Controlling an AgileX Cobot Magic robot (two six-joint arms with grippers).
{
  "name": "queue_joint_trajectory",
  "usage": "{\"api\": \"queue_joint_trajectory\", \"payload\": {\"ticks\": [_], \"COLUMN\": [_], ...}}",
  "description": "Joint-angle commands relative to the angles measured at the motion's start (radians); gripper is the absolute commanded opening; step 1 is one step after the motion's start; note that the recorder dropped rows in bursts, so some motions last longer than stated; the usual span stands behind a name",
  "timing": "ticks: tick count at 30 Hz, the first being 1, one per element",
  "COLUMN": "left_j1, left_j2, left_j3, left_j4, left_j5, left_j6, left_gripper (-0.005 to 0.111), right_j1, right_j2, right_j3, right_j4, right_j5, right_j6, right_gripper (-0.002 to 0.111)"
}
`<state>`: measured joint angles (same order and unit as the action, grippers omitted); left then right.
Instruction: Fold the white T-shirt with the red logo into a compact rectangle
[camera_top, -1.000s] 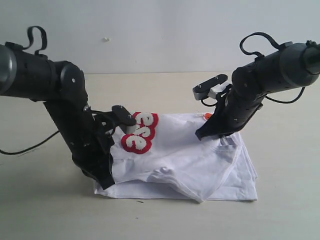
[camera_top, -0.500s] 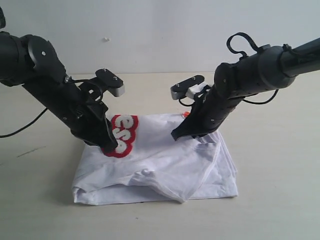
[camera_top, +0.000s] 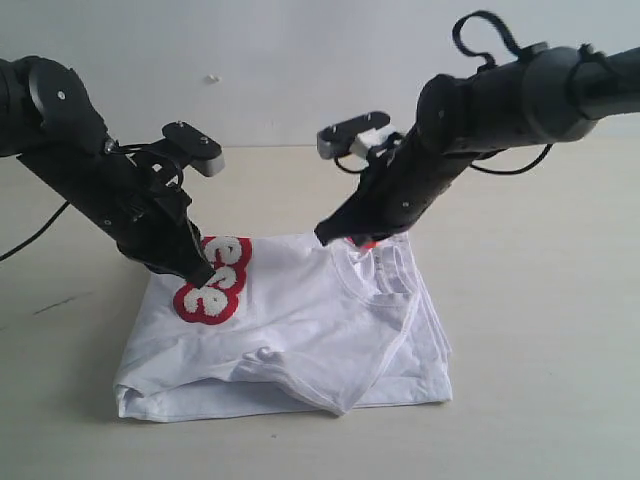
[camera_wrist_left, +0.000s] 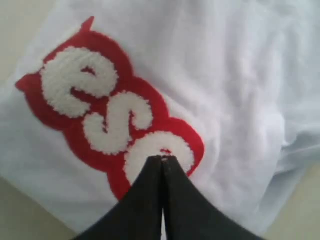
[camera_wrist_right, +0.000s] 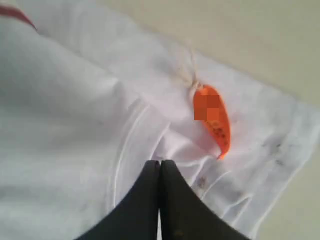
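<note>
The white T-shirt (camera_top: 310, 320) lies folded in a rough rectangle on the table, with a loose bump near its front edge. Part of the red logo (camera_top: 215, 290) shows on its left portion, fuzzy white letters on red (camera_wrist_left: 100, 105). My left gripper (camera_top: 205, 279) is shut, and its tips (camera_wrist_left: 163, 159) hover above the logo's end letter. At the shirt's far edge my right gripper (camera_top: 323, 238) is shut too, its tips (camera_wrist_right: 160, 162) above the fabric beside the ribbed collar (camera_top: 385, 270) and the orange neck tag (camera_wrist_right: 214, 116). No fabric shows between either pair of jaws.
The beige table (camera_top: 540, 330) extends on all sides of the shirt, with a pale wall behind. A black cable (camera_top: 30, 235) trails off the left arm over the table. Both arms lean in over the shirt's far half.
The shirt has slid left across the table. The shut right gripper moved left with it; the left one rose from the shirt's front-left corner to the logo, and the right one went toward the far edge.
</note>
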<state>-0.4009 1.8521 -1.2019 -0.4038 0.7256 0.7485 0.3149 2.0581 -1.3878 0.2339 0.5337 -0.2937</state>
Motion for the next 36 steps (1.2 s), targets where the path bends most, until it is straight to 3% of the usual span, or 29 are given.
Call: {"api": "queue_joint_trajectory", "payload": {"ticks": [1, 10, 17, 36], "left_j1": [0.008, 0.074, 0.074, 0.054], "left_j2": [-0.060, -0.272, -0.503, -1.109], "left_j3": [0.003, 0.028, 0.189, 0.477], "left_j4": [0.035, -0.098, -0.201, -0.325], "left_j5": [-0.073, -0.151, -0.377, -0.629], "left_j6": [-0.066, -0.086, -0.084, -0.075], "left_gripper": [0.000, 0.000, 0.000, 0.000], "right_j1": [-0.008, -0.066, -0.073, -0.071], "right_j2": [-0.131, -0.429, -0.695, -1.414], "right_j3": [0.071, 0.316, 0.473, 0.724], "right_j4": [0.002, 0.002, 0.002, 0.015], "right_j5": [-0.118, -0.306, -0.403, -0.481], "right_j6": [0.016, 0.034, 0.085, 0.116], "right_gripper": [0.000, 0.000, 0.000, 0.000]}}
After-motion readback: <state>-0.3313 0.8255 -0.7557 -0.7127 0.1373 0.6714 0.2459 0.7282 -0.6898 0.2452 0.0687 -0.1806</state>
